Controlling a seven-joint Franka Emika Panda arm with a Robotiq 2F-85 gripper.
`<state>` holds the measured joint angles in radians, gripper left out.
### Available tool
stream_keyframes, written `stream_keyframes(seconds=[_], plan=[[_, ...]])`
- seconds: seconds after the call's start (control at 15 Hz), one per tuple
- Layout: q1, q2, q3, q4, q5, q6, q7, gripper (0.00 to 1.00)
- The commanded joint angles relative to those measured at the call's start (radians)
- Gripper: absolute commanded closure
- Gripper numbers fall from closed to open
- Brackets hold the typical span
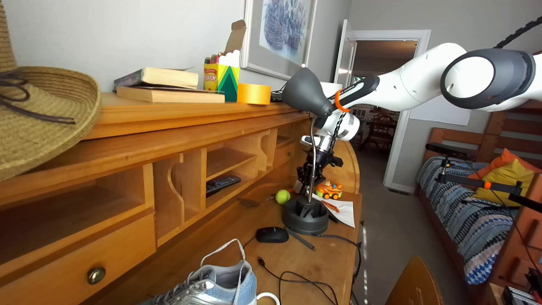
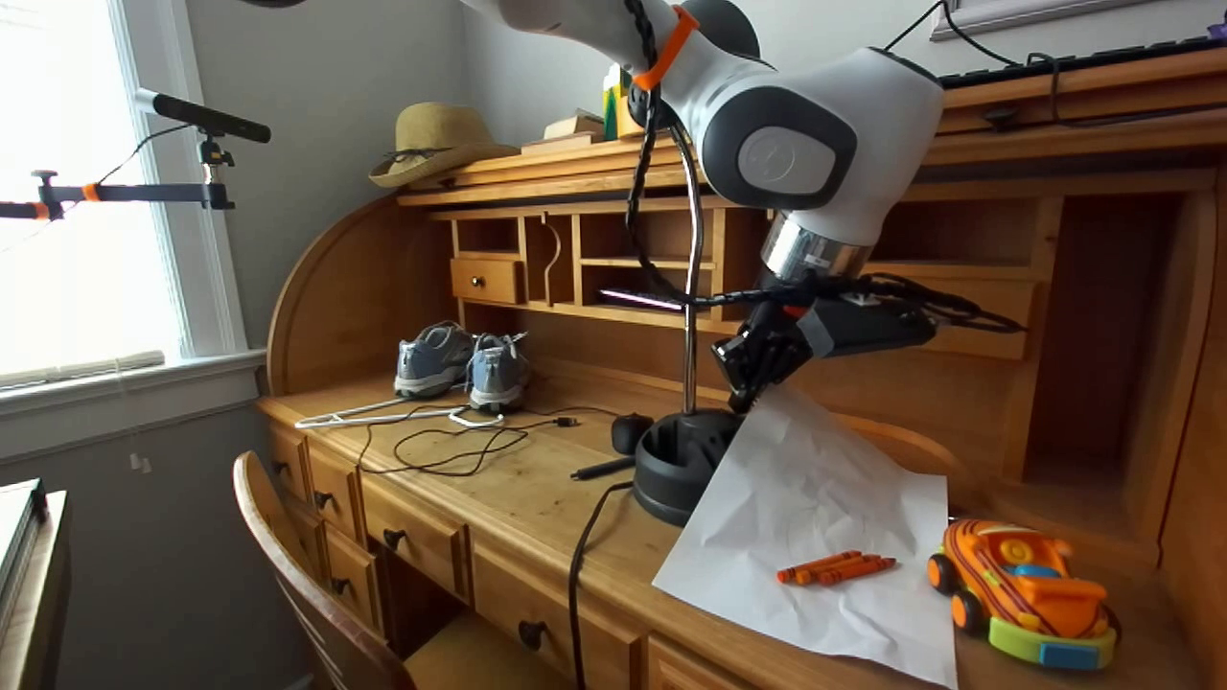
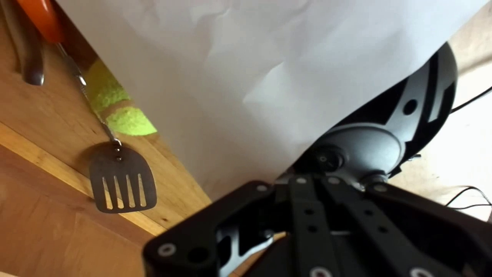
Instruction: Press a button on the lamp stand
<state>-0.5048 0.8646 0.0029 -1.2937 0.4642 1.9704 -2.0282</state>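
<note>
At lower right in the wrist view, the gripper [image 3: 318, 181] has its jaws drawn together, a corner of the white paper pinched between, near the lamp stand [image 3: 365, 148].

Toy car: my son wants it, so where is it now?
In an exterior view, the toy car sits at lower right on the desk, just right of the paper bearing orange crayons.
</note>
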Motion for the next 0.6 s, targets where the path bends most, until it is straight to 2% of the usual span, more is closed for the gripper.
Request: stream_keyframes(seconds=[0.0, 0.53], plan=[[0.011, -0.011, -0.006, -0.032, -0.009, 0.046, -0.011, 1.00], [0.000, -0.026, 0.011, -0.044, 0.018, 0.036, -0.013, 1.00]])
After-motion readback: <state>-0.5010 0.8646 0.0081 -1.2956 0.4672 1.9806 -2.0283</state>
